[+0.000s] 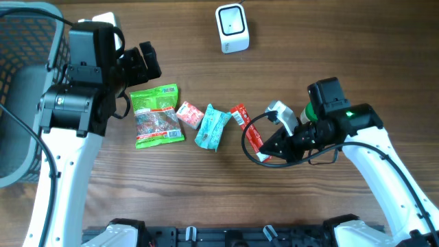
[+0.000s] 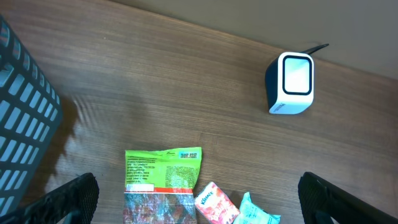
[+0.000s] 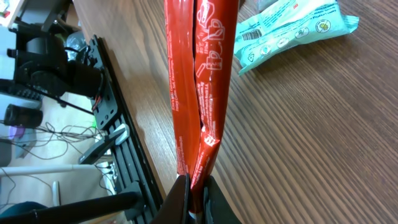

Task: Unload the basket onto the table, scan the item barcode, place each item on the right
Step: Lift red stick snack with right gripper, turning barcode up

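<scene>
Red packet [image 3: 214,68] clamped endwise in right tool [image 3: 195,188].

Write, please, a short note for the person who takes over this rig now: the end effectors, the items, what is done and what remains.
Left end effector: open, empty, above the green packet, next to the basket.
Right end effector: shut on one end of the red packet.
Items: green, pink packet and teal packet lie in a row mid-table; red is held up off the table. The scanner stands at the far edge, apart from them.
Done: red packet gripped.
Left: bring it to the scanner and show its barcode. Nothing is at the scanner yet.
</scene>
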`<state>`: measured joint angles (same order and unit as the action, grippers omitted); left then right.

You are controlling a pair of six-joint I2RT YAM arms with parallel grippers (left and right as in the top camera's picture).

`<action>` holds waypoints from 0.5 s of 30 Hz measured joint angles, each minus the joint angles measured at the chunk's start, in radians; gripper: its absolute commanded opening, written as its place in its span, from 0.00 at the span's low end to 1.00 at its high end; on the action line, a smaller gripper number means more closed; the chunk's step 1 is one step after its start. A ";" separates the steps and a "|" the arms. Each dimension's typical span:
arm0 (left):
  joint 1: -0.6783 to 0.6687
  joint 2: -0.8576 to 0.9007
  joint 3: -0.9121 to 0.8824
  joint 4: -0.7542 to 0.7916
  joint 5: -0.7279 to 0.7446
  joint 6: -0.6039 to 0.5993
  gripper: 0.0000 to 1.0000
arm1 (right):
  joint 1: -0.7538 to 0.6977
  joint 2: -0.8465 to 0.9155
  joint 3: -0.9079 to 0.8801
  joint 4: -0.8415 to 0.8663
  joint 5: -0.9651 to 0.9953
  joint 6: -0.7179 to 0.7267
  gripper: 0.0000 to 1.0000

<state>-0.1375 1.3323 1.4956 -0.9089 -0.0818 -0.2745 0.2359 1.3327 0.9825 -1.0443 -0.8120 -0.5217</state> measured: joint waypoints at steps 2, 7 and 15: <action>0.000 0.000 0.000 0.000 0.000 0.000 1.00 | 0.000 -0.005 0.000 -0.001 0.000 0.000 0.04; 0.000 0.000 0.000 0.000 0.000 0.000 1.00 | 0.000 -0.010 0.000 -0.003 0.000 0.000 0.04; 0.000 0.000 0.000 0.000 0.000 0.000 1.00 | 0.005 -0.010 0.000 0.003 0.001 0.001 0.04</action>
<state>-0.1375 1.3323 1.4956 -0.9089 -0.0818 -0.2745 0.2413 1.3228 0.9825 -1.0412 -0.8112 -0.5205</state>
